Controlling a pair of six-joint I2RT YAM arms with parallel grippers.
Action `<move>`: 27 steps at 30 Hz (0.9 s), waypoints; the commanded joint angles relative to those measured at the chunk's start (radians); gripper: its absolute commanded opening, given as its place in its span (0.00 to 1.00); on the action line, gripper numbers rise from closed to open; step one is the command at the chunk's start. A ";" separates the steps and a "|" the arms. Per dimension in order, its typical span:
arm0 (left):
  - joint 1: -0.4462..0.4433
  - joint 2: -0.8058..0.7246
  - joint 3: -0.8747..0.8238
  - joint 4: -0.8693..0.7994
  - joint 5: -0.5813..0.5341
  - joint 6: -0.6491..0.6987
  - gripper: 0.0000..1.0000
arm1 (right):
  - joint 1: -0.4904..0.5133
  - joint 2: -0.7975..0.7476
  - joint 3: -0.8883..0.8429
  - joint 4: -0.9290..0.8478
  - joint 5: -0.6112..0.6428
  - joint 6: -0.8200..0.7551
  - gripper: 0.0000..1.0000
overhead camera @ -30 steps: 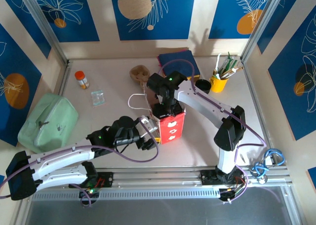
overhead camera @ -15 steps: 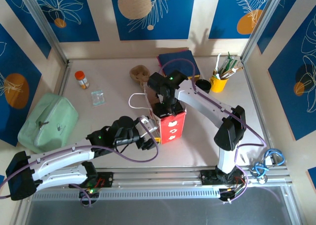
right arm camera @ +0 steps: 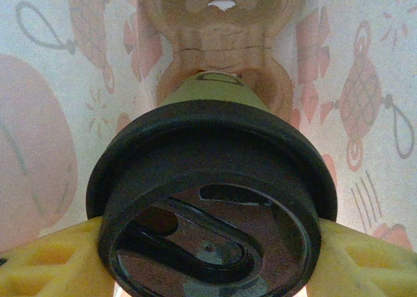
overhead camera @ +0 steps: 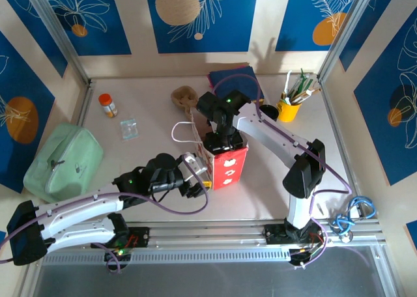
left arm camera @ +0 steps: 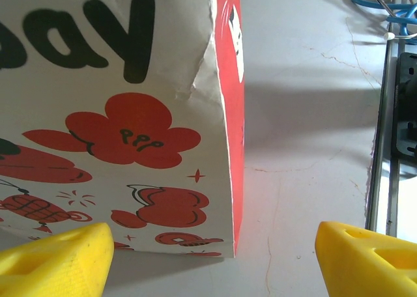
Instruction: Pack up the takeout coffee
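Since a second ago, the right arm's wrist has shifted slightly toward the far side above the bag mouth; the left arm is unchanged.

Items, largest first:

- Table (overhead camera: pixel 313 121): pale and bare at the right.
- Green pouch (overhead camera: pixel 62 160): at the left edge, right beside the left arm.
- Paper bag (overhead camera: pixel 228 170): red and white, upright at centre, with its white cord handle (overhead camera: pixel 182 133) looping to the left. In the left wrist view its printed side (left arm camera: pixel 130 127) and near corner stand just ahead of the fingers.
- Blue cloth (overhead camera: pixel 236 79): at the far side, behind the bag.
- Brown carrier (overhead camera: pixel 184 99): far-left of the bag.
- Yellow cup of utensils (overhead camera: pixel 287 108): far right, with a black round item (overhead camera: pixel 268 113) just beside it.
- Takeout coffee (right arm camera: pixel 212 92): green-sided, capped with its black lid (right arm camera: pixel 208 199), and down inside the bag. We see printed bag walls close around it and a brown moulded piece (right arm camera: pixel 221 23) beyond it.
- Orange-capped bottle (overhead camera: pixel 106 105) and small clear packet (overhead camera: pixel 129 128): far left.
- Blue cable (overhead camera: pixel 355 212): near right.

Right gripper (right arm camera: pixel 208 245): in the bag mouth, its yellow fingers (right arm camera: pixel 52 258) pinching the lid from either side.

Left gripper (left arm camera: pixel 208 258): fingers spread wide, well above the table at the bag's near-left, holding nothing.
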 commanded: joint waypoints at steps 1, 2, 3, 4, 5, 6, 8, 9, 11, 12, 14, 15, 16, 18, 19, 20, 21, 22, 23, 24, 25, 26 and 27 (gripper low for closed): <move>-0.007 -0.013 0.000 0.000 -0.007 -0.003 0.81 | -0.004 0.000 0.008 -0.001 0.006 -0.017 0.61; -0.007 -0.014 -0.001 -0.001 -0.007 -0.003 0.81 | -0.004 0.000 0.008 0.002 0.006 -0.020 0.61; -0.007 -0.015 -0.002 -0.001 -0.009 -0.005 0.81 | -0.004 0.000 0.007 0.003 0.006 -0.022 0.61; -0.007 -0.015 -0.002 -0.001 -0.009 -0.005 0.81 | -0.006 0.001 0.005 0.005 0.007 -0.024 0.61; -0.007 -0.017 -0.002 -0.002 -0.008 -0.006 0.81 | -0.006 0.003 0.003 0.006 0.007 -0.026 0.61; -0.007 -0.016 -0.002 -0.003 -0.008 -0.007 0.81 | -0.006 0.003 0.002 0.006 0.009 -0.027 0.61; -0.007 -0.017 -0.003 -0.003 -0.009 -0.008 0.81 | -0.006 0.006 -0.001 0.007 0.009 -0.028 0.61; -0.007 -0.018 -0.003 -0.001 -0.009 -0.008 0.81 | -0.006 0.006 -0.004 0.007 0.009 -0.028 0.61; -0.007 -0.020 -0.002 -0.001 -0.009 -0.008 0.81 | -0.005 0.007 -0.008 0.007 0.013 -0.028 0.61; -0.007 -0.020 -0.003 -0.001 -0.009 -0.009 0.81 | -0.004 0.007 -0.010 0.008 0.015 -0.028 0.61; -0.007 -0.019 -0.002 0.000 -0.009 -0.009 0.81 | -0.004 0.008 -0.011 0.005 0.019 -0.028 0.61; -0.007 -0.019 -0.003 0.001 -0.009 -0.009 0.81 | -0.005 0.008 -0.012 0.004 0.021 -0.028 0.61; -0.007 -0.018 -0.004 0.001 -0.009 -0.008 0.81 | -0.003 0.009 -0.012 0.003 0.023 -0.028 0.61; -0.007 -0.017 -0.004 0.003 -0.009 -0.009 0.81 | -0.001 0.010 -0.014 0.000 0.027 -0.028 0.61; -0.007 -0.017 -0.004 0.004 -0.009 -0.009 0.81 | 0.000 0.012 -0.016 0.001 0.029 -0.030 0.61; -0.007 -0.016 -0.005 0.005 -0.008 -0.009 0.81 | 0.002 0.012 -0.018 0.000 0.029 -0.030 0.61; -0.007 -0.017 -0.005 0.004 -0.009 -0.009 0.81 | 0.002 0.013 -0.020 0.001 0.030 -0.030 0.61; -0.007 -0.017 -0.005 0.005 -0.009 -0.009 0.81 | 0.003 0.015 -0.020 -0.002 0.030 -0.030 0.61; -0.007 -0.016 -0.006 0.005 -0.009 -0.011 0.81 | 0.003 0.017 -0.021 -0.002 0.030 -0.030 0.61; -0.007 -0.017 -0.006 0.006 -0.009 -0.011 0.81 | 0.005 0.018 -0.021 -0.003 0.030 -0.030 0.61; -0.007 -0.017 -0.007 0.006 -0.009 -0.011 0.81 | 0.005 0.019 -0.023 -0.003 0.029 -0.030 0.61; -0.007 -0.017 -0.008 0.006 -0.009 -0.011 0.81 | 0.006 0.020 -0.023 -0.004 0.027 -0.030 0.61; -0.007 -0.017 -0.007 0.005 -0.009 -0.011 0.81 | 0.006 0.020 -0.022 -0.001 0.024 -0.030 0.61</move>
